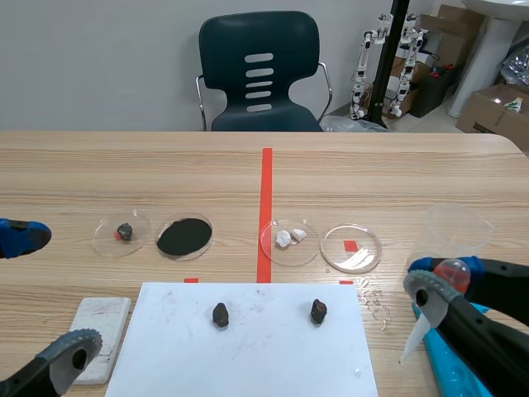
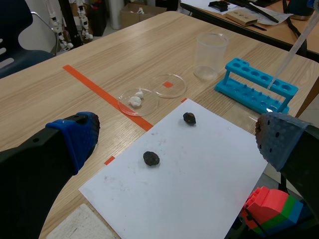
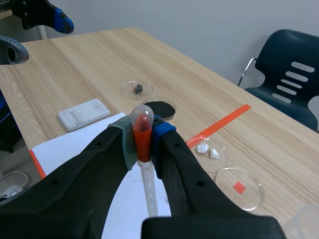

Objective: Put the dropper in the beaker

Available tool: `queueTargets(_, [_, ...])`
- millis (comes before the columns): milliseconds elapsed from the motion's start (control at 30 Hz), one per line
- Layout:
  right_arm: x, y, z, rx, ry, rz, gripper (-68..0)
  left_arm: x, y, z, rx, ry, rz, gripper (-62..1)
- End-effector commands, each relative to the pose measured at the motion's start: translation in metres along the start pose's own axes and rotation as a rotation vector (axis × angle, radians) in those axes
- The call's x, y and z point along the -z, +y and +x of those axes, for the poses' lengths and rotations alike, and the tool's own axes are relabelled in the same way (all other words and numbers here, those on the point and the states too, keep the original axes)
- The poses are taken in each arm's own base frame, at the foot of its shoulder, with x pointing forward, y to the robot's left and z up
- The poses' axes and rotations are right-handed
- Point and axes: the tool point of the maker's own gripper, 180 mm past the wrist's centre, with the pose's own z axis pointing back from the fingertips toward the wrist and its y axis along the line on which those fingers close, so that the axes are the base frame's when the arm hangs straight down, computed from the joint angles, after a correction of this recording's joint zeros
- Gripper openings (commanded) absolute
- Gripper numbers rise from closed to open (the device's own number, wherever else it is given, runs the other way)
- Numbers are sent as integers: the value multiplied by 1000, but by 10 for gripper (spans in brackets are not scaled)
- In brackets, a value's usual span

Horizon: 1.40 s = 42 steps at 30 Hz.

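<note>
The dropper (image 1: 446,277) has a clear tube and a red-orange bulb. My right gripper (image 1: 438,285) is shut on it near the bulb, low at the table's right, with the tube slanting down and to the left. In the right wrist view the dropper (image 3: 143,144) stands upright between the pads. The clear plastic beaker (image 1: 457,231) stands upright on the table just behind that gripper; it is also in the left wrist view, the beaker (image 2: 211,55) beyond a blue rack. My left gripper (image 1: 45,294) stands open at the far left, holding nothing.
A white sheet (image 1: 256,347) with two dark lumps lies at the front centre. Behind it stands a row of petri dishes (image 1: 351,248), one with black powder (image 1: 184,236). A white block (image 1: 99,327) lies left, a blue tube rack (image 2: 256,85) right, and a chair (image 1: 260,70) across the table.
</note>
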Motion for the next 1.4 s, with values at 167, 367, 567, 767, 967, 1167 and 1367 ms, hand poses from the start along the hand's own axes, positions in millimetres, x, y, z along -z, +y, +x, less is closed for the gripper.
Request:
queueTargets(167, [6,-9,10,-26,-58,-11,-664,1,1,6,-3,-28,5,14])
queueTargets(367, [14,-22,10,-83,-50,-34,-664,1,1,6,-3,-28,5,14])
queueTargets(567, [19,-50,26,-174,-120,-148,-664,1,1,6,-3,-28,5,14])
queueTargets(767, [21,-82,41,-193,-182,-274,-664,1,1,6,-3,-28,5,14])
queueTargets(967, [10,-119,37,-122,-213,-410,-649,1,1,6,-3,-28,5,14])
queueTargets(1167, [-8,-159,20,-102,-212,-544,-649,1,1,6,-3,-28,5,14])
queueTargets(1367, [-12,-180,5,-109,-188,-574,-649,1,1,6,-3,-28,5,14])
